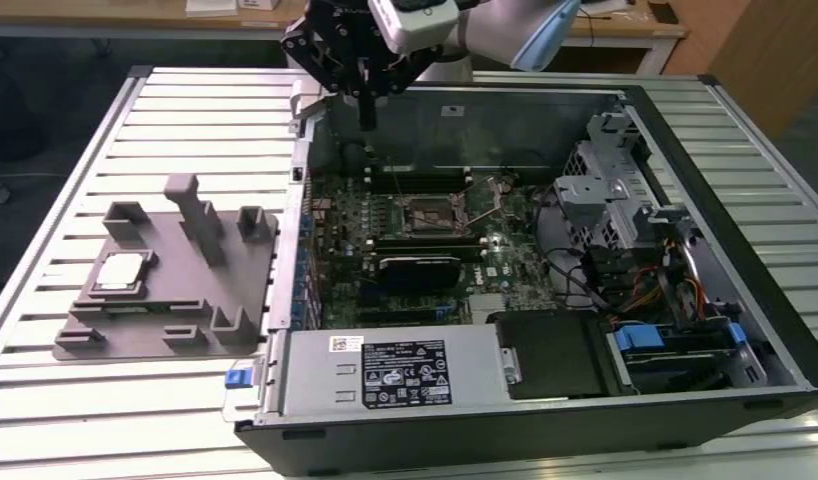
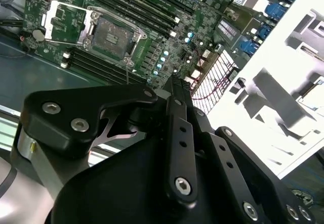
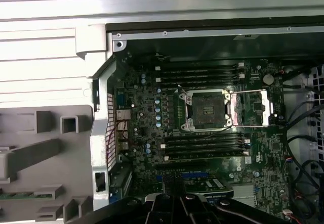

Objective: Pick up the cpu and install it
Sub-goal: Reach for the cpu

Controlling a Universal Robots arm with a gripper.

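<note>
While my gripper [image 1: 368, 118] hangs above the far edge of the open computer case [image 1: 382, 425], near its corner on the exterior view's left, the two fingers are closed against each other and hold nothing. The cpu [image 1: 121, 272] lies flat on the grey tray [image 1: 156, 338], which sits on the slatted table [image 1: 62, 420] beside the case on the exterior view's left, well apart from me. Inside the case, the motherboard socket [image 1: 432, 212] stands with its metal frame folded back.
</note>
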